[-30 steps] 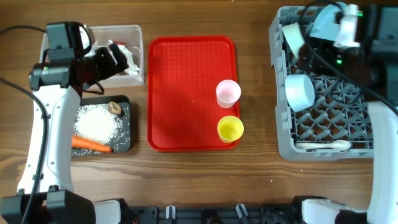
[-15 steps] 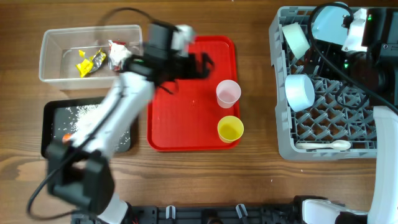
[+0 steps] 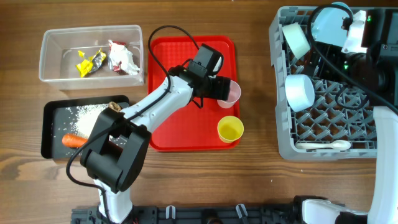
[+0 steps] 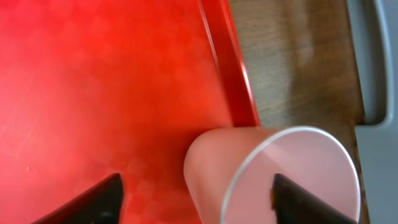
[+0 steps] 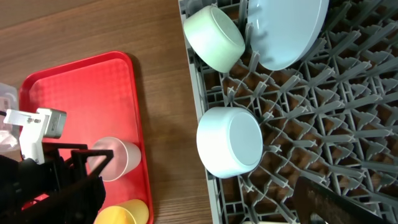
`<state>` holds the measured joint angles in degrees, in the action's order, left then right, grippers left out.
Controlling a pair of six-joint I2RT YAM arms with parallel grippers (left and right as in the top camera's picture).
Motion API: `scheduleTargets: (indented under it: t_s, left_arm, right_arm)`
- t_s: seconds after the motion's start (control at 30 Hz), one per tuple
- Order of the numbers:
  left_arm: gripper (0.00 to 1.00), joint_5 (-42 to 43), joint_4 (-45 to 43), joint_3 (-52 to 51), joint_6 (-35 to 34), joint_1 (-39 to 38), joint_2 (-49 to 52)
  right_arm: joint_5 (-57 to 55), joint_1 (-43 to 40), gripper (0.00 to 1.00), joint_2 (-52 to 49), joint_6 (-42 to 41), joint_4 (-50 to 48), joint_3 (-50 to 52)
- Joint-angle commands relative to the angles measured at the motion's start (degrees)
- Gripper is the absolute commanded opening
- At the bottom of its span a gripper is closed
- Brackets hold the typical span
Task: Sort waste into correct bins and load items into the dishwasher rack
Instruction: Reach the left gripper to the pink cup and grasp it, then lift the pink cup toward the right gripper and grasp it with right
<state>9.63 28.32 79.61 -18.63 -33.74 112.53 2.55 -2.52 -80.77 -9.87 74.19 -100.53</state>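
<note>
- We see the left gripper (image 4: 197,179) with its jaws parted on either side of the small pink plastic cup's wall, one finger inside the cup. One finger (image 4: 102,198) stands clear of the cup's wall, so nothing is clamped.
- That cup stands by the right edge of the flat red plastic tray (image 3: 193,134), mid-way along the wooden table (image 3: 255,186). The small yellow plastic cup (image 3: 230,129) sits in the tray's near right corner.
- The right gripper (image 3: 349,30) hangs over the far side of the grey lattice plastic rack (image 3: 283,146) at the table's right edge, spread wide with nothing in it.
- In the rack we find a light blue round plate (image 3: 324,25), a pale bowl (image 3: 293,38) in the far left corner, a light blue bowl (image 3: 300,92) by the left wall, and a white spoon (image 3: 323,145) along the near side.
- At the table's far left corner, the clear rectangular plastic tub (image 3: 59,71) holds a crumpled yellow wrapper (image 3: 89,62) and a red-white wrapper (image 3: 121,57).
- Just nearer, the shallow black rectangular tray (image 3: 51,127) carries white rice grains (image 3: 87,115), an orange carrot (image 3: 74,140) and a small brown lump (image 3: 114,107).
</note>
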Motion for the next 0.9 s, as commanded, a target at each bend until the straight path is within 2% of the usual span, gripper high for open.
scheduleTargets:
  t_s: [0.0,0.1,0.13,0.37,0.53,0.57,0.73,0.8,0.87]
  left_arm:
    - [0.35,-2.1,0.0,0.5,-0.3,0.2,0.6]
    - [0.08,-2.0,-0.1,0.5,-0.3,0.2,0.6]
    - [0.04,-2.0,-0.1,0.5,-0.8,0.2,0.6]
    - [0.04,1.2,0.5,0.6,-4.8,0.9,0.0]
    - [0.04,18.3,4.9,0.6,-4.5,7.8,-4.0]
    - [0.04,25.0,6.5,0.6,-3.3,11.1,-5.0]
    - [0.04,47.8,11.3,0.6,5.4,20.9,-6.1]
    - [0.04,55.8,12.7,0.5,8.7,24.9,-6.0]
    - [0.04,60.1,13.2,0.5,9.5,27.6,-6.0]
  right_arm:
    - [0.0,-0.1,1.00,0.1,-0.7,0.0,0.2]
    - [0.0,-0.1,1.00,0.1,-0.7,0.0,0.2]
    - [0.0,-0.1,1.00,0.1,-0.7,0.0,0.2]
    - [0.1,-0.1,1.00,-0.4,-0.7,0.1,0.2]
    - [5.1,-0.1,1.00,-0.7,-0.2,-2.4,2.4]
    - [9.9,-0.1,1.00,-0.7,2.4,-4.9,4.6]
    - [26.9,-0.1,1.00,-1.1,10.0,-13.8,13.7]
    - [36.5,-0.1,1.00,-1.4,13.7,-18.3,18.4]
    - [45.2,0.0,1.00,-1.4,16.0,-22.8,22.3]
